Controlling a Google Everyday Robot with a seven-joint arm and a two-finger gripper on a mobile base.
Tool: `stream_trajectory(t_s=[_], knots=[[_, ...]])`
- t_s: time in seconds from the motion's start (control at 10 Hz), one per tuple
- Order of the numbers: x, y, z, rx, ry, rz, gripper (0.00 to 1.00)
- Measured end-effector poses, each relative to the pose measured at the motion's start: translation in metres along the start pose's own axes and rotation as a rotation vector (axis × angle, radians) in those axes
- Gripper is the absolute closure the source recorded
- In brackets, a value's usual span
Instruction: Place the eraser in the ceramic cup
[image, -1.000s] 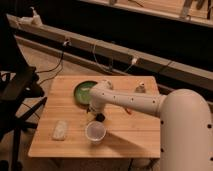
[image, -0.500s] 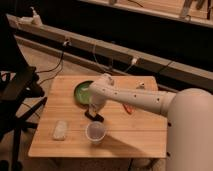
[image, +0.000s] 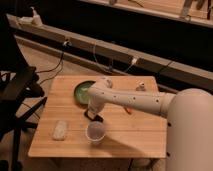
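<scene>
The eraser (image: 94, 116), a small flat black block, shows right at the tip of my gripper (image: 93, 112), near the middle of the wooden table (image: 135, 132). I cannot tell whether it rests on the table or is lifted. The ceramic cup (image: 95, 132), small, round and pale, stands upright just in front of the eraser, toward the table's front edge. My white arm (image: 135, 100) reaches in from the right and bends down to the gripper.
A wide green bowl (image: 81, 92) sits behind and left of the gripper. A pale speckled pad (image: 60, 130) lies at the front left. An orange-red stick (image: 128, 109) lies under the arm. A small white object (image: 141, 87) is at the back right. A black chair (image: 17, 95) stands left of the table.
The arm has swung slightly left and raised the gripper a little just behind the cup. The cup, bowl and pad have not moved.
</scene>
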Motion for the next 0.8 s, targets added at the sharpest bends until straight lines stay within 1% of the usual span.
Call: stream_trajectory(t_s=[0.1, 0.3, 0.4, 0.6, 0.7, 0.8], knots=[[0.004, -0.005, -0.006, 0.005, 0.001, 0.001, 0.47], [-0.006, -0.003, -0.023, 0.043, -0.047, -0.028, 0.27], [-0.010, -0.002, -0.029, 0.053, -0.058, -0.034, 0.22], [-0.014, 0.002, -0.030, 0.053, -0.065, -0.042, 0.20], [-0.014, 0.004, -0.024, 0.047, -0.062, -0.044, 0.20], [-0.013, 0.008, -0.008, 0.036, -0.049, -0.052, 0.20]])
